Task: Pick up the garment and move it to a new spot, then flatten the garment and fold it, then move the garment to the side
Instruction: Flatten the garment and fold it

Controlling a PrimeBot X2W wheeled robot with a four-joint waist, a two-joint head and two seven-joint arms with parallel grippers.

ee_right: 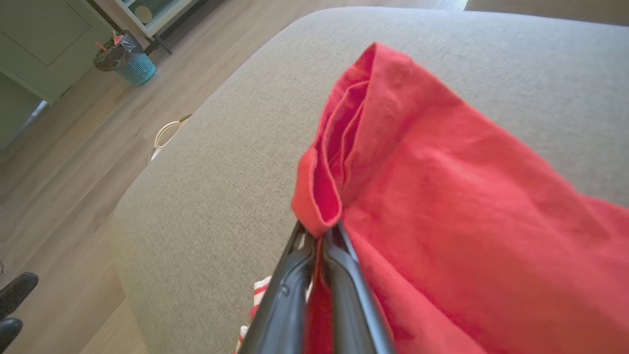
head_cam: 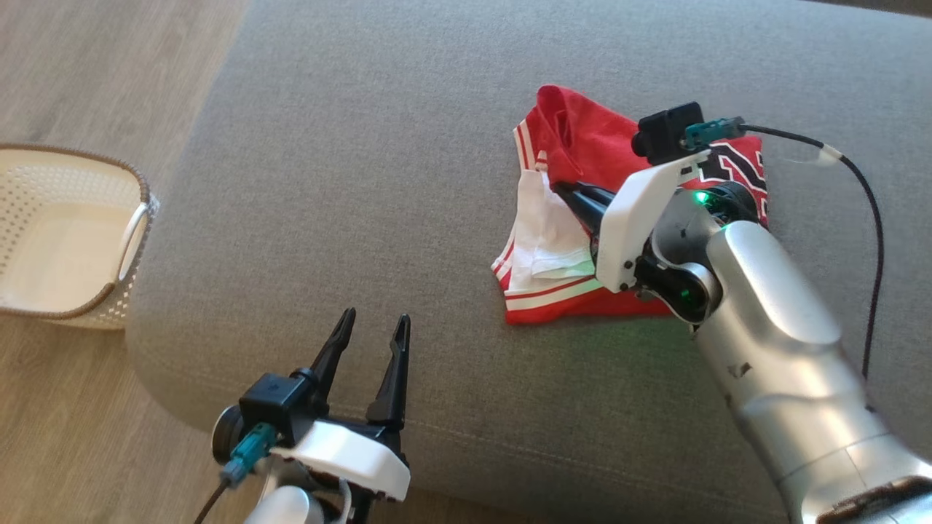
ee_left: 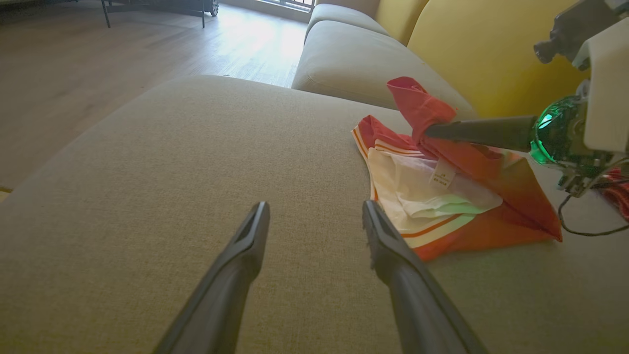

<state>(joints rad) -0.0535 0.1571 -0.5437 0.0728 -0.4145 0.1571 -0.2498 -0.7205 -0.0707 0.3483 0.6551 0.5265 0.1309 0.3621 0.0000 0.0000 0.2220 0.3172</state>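
Red-and-white sports garment [head_cam: 542, 247] is seen partly folded on the right half of a grey sofa seat cushion [head_cam: 364, 145], set back from the cushion's near edge, its white lining turned up and a care label [ee_left: 443, 176] exposed. One red fold is held up above the rest of the cloth, pinched between the closed fingers of the right gripper [head_cam: 561, 188]. The right arm's silver forearm [head_cam: 772, 320] is stretched in from the cushion's near right, with the wrist bent so that the fingers lie almost level across the garment and point toward the cushion's far left. The left gripper [head_cam: 376, 318] is held over the near edge of the cushion, well apart from the garment, its fingers spread wide and gripping nothing. A white perforated basket [head_cam: 95, 164] is seen on the wooden floor [head_cam: 87, 65] beyond the cushion's left edge.
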